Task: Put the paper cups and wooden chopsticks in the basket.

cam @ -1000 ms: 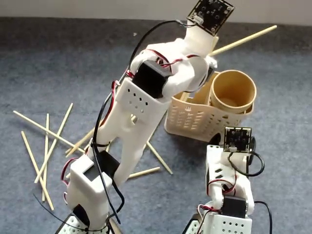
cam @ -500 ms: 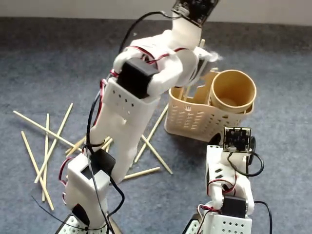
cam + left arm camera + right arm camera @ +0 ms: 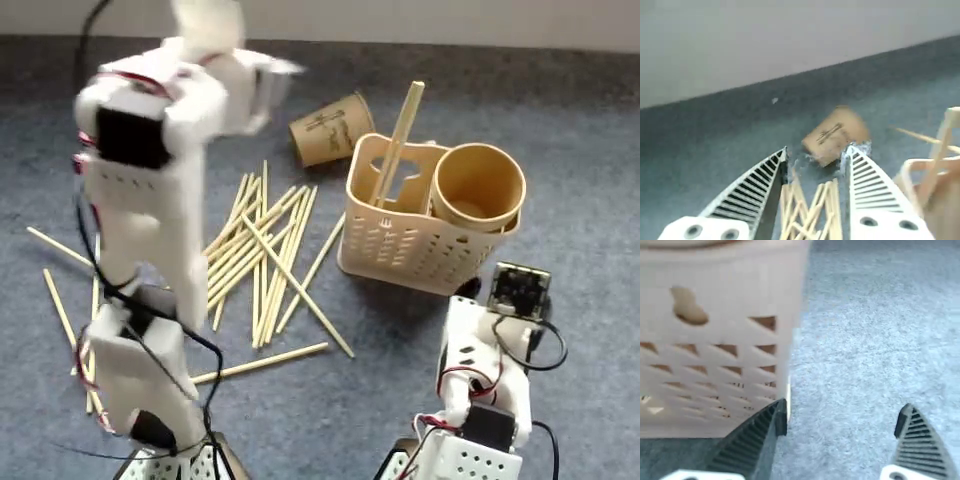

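The beige slotted basket [image 3: 400,240] stands at centre right, holding an upright paper cup [image 3: 478,186] and two leaning chopsticks [image 3: 398,135]. Another paper cup [image 3: 330,128] [image 3: 836,135] lies on its side just left of the basket. A loose pile of wooden chopsticks [image 3: 262,250] [image 3: 810,212] is spread on the carpet at centre. My left gripper [image 3: 262,78] [image 3: 816,157] hangs open and empty high at the upper left, above the pile and short of the lying cup. My right gripper [image 3: 840,422] is open and empty, low beside the basket's wall [image 3: 720,340].
More chopsticks [image 3: 85,310] lie scattered at the far left, and one [image 3: 262,362] lies alone near the front. Grey carpet [image 3: 560,130] spreads to the right of the basket. A pale wall runs along the far edge.
The left arm swung away from above the basket to the upper left, leaving two chopsticks in the basket and uncovering the lying cup and the pile. The right arm shifted slightly.
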Robot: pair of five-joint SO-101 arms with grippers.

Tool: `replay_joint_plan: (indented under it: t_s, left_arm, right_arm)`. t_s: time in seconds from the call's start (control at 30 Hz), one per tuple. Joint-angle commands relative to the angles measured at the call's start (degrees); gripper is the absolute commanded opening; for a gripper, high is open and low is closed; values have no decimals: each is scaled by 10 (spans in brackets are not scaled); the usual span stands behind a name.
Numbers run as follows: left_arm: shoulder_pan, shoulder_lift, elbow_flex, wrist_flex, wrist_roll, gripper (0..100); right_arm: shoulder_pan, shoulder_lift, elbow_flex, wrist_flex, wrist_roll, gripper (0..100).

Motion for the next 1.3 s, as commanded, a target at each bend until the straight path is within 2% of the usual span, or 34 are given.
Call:
replay_joint_plan:
  t_s: [0.0, 0.13, 0.2, 0.3, 0.4, 0.53, 0.6, 0.83, 0.97, 1.2, 1.27]
  left_arm:
    - [-85, -4, 152, 2, -62, 206]
    - [-97, -4, 342, 1, -160, 208]
    - [-97, -4, 389, -6, -198, 216]
    - [-104, -4, 422, -23, -218, 265]
    - [-106, -4, 450, -26, -238, 284]
    - [-87, -3, 518, -37, -272, 284]
    - [-75, -3, 561, -61, -272, 284]
    - [-71, -3, 687, -182, -273, 285]
    - [-67, -3, 734, -215, -282, 288]
    - [-73, -3, 745, -215, -469, 289]
    - [-74, -2, 753, -215, -492, 289]
  right_arm:
    - [51, -2, 8, -11, -10, 336]
    - [71, -2, -58, 73, -6, 336]
    - [78, -2, -110, 137, 1, 336]
    - [84, -2, -162, 204, 62, 336]
    - [106, -2, -131, 197, 96, 336]
    - [94, -2, -50, 159, 83, 336]
    - [82, -2, -18, 138, 60, 336]
    - [82, -2, 27, 120, 59, 336]
    - [79, -2, 28, 118, 59, 336]
    - [79, -2, 29, 118, 59, 336]
    - [79, -2, 29, 118, 59, 336]
